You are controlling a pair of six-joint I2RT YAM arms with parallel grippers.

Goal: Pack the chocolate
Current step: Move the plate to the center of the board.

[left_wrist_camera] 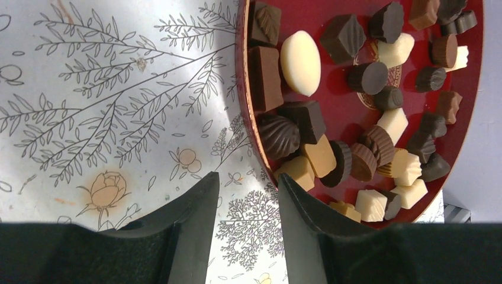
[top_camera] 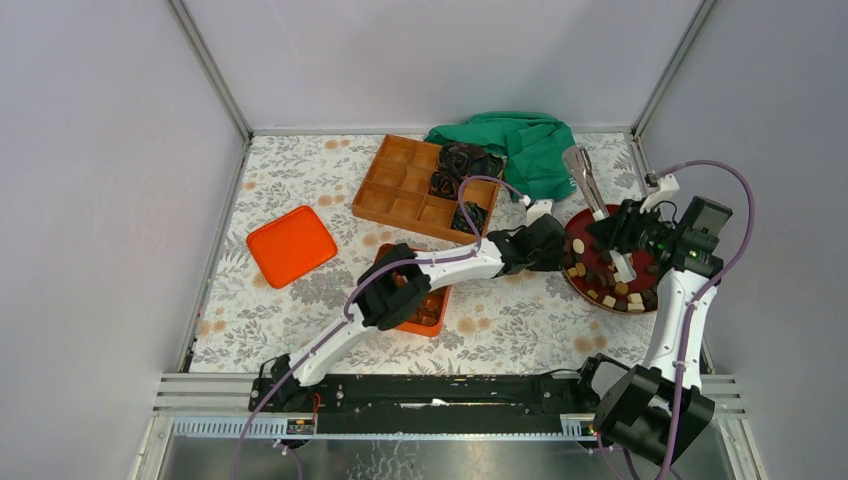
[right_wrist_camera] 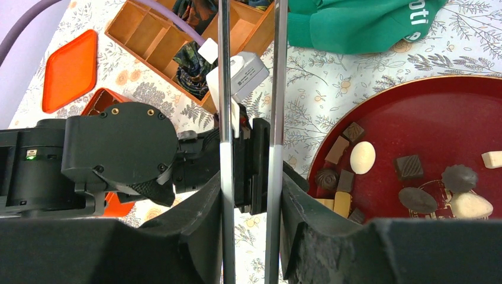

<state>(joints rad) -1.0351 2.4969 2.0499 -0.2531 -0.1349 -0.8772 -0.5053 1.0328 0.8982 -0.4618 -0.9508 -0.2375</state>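
Your left claw (left_wrist_camera: 247, 178) sits apart and empty over tabletop (left_wrist_camera: 89, 236) at 9 o'clock of the red plate (left_wrist_camera: 243, 89) holding the chocolate (left_wrist_camera: 300, 62), right claw (right_wrist_camera: 250, 190) clamped on tongs (right_wrist_camera: 225, 89), so closing now could clip the rim and spill pieces.

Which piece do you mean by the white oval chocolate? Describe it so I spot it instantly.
Find the round red plate on the table's right side. Near its left rim, among brown blocks, lies the white oval chocolate. It alone is smooth and egg-shaped; other pale pieces are blocky or ridged.
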